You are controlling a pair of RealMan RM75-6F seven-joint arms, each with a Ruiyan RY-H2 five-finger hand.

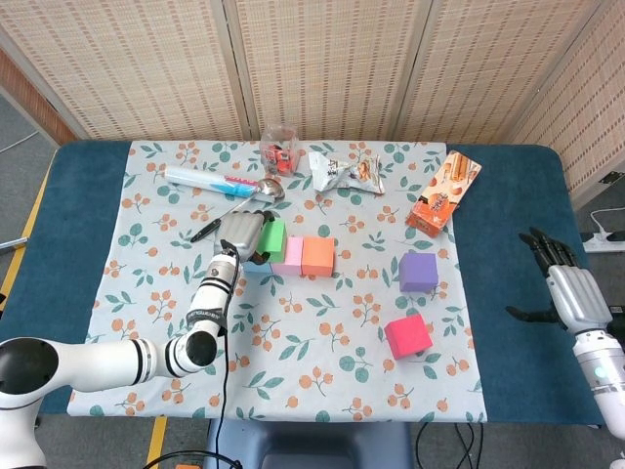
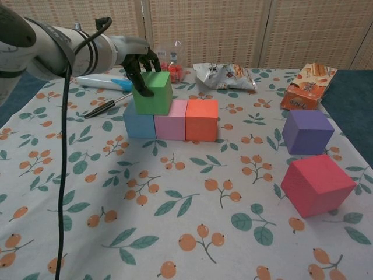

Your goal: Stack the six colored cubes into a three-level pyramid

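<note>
Already laid: base row of blue cube (image 2: 138,124), pink cube (image 2: 170,120) and orange cube (image 2: 201,120); left hand (image 2: 140,63) grips green cube (image 2: 152,92) atop it, purple cube (image 2: 307,132) and red cube (image 2: 317,184) waiting, right hand (image 1: 559,277) spread idle

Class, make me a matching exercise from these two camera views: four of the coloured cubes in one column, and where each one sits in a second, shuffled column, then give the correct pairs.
Things
1. green foam cube
2. orange foam cube
3. purple foam cube
4. red foam cube

Places
A. alone, nearest the table's front edge
B. right end of the bottom row
C. on the second level, held by the left robot hand
D. alone, in front of the snack box

Pairs: 1-C, 2-B, 3-D, 4-A
</note>
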